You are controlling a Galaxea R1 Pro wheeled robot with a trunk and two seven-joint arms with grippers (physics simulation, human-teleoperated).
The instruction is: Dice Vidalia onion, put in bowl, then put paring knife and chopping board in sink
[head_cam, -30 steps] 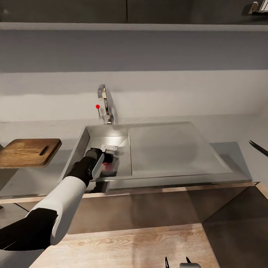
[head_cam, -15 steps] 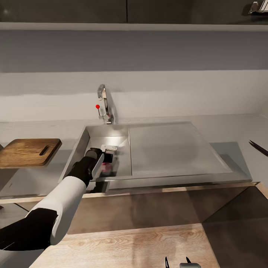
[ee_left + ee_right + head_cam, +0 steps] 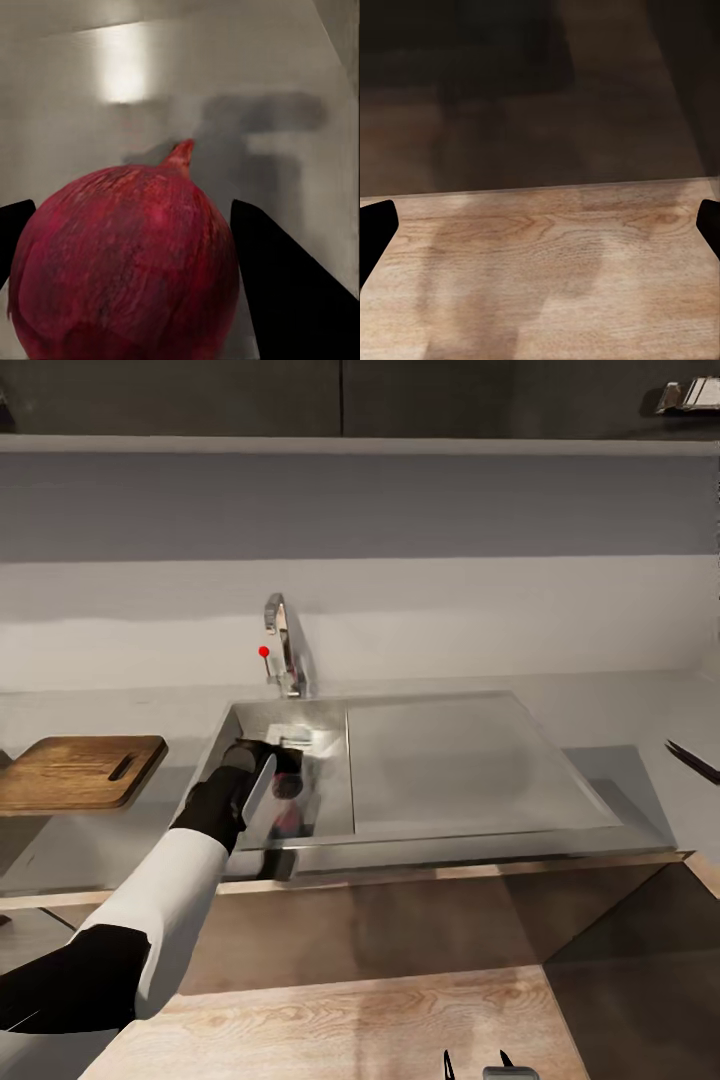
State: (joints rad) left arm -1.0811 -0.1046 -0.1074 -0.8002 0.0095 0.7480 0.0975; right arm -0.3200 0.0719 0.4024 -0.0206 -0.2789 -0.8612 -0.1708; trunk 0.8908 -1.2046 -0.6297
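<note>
Left tool (image 3: 290,785) sat down in the sink (image 3: 430,760) basin, fingers (image 3: 289,289) either side of the red onion (image 3: 127,262), apparently clamped on it. Risk: round, slick skin could squirt out if the grip is off-centre when lifting. Contact points hidden behind the onion's bulge. Chopping board (image 3: 75,770) lay well off to one side on the tabletop (image 3: 620,710). Right tool (image 3: 540,225) stood wide apart, empty, over wood flooring.

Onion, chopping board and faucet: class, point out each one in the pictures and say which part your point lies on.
Onion (image 3: 124,262), left wrist view, on the middle of its red skin.
Chopping board (image 3: 70,772), head view, on the wood beside the handle slot.
Faucet (image 3: 281,630), head view, on the curved chrome neck.
</note>
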